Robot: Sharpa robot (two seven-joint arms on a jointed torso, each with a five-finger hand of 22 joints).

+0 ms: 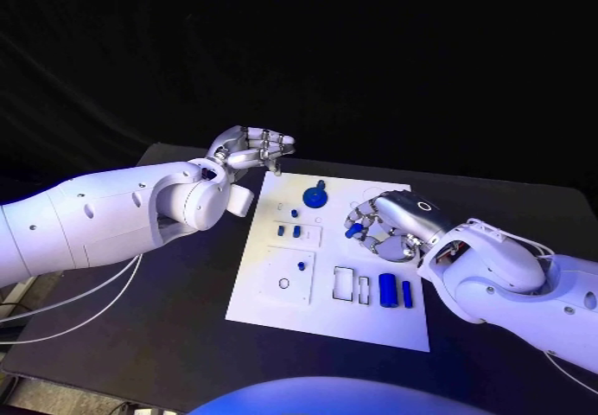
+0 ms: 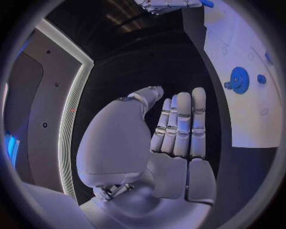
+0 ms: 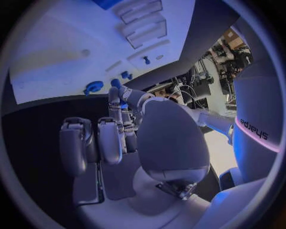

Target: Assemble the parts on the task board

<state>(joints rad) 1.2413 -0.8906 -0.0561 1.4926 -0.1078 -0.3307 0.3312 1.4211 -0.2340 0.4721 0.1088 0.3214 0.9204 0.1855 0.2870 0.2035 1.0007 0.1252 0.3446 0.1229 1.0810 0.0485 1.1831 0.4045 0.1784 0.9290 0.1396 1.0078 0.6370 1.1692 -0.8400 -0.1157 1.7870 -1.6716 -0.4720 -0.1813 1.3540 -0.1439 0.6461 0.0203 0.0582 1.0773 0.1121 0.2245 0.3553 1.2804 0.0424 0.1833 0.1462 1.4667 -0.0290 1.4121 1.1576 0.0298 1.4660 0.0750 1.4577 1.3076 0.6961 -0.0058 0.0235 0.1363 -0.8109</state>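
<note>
The white task board (image 1: 327, 313) lies in the middle of the black table. On it sit a blue gear (image 1: 315, 197), four small blue pegs (image 1: 288, 231) and two blue cylinders (image 1: 397, 291) beside empty rectangular slots (image 1: 343, 284). My right hand (image 1: 389, 226) hovers over the board's right half and pinches a small blue part (image 1: 355, 231) between thumb and finger; the right wrist view shows that part (image 3: 116, 83) at the fingertips, with the gear (image 3: 93, 87) beyond. My left hand (image 1: 251, 149) hangs at the board's far left corner and holds nothing. In the left wrist view its fingers (image 2: 181, 126) are stretched out, thumb apart.
Black tabletop (image 1: 187, 303) surrounds the board on every side. White cables (image 1: 87, 303) trail off the table's left edge under my left arm. The left wrist view shows the gear (image 2: 238, 79) on the board and my right hand (image 2: 167, 5) farther off.
</note>
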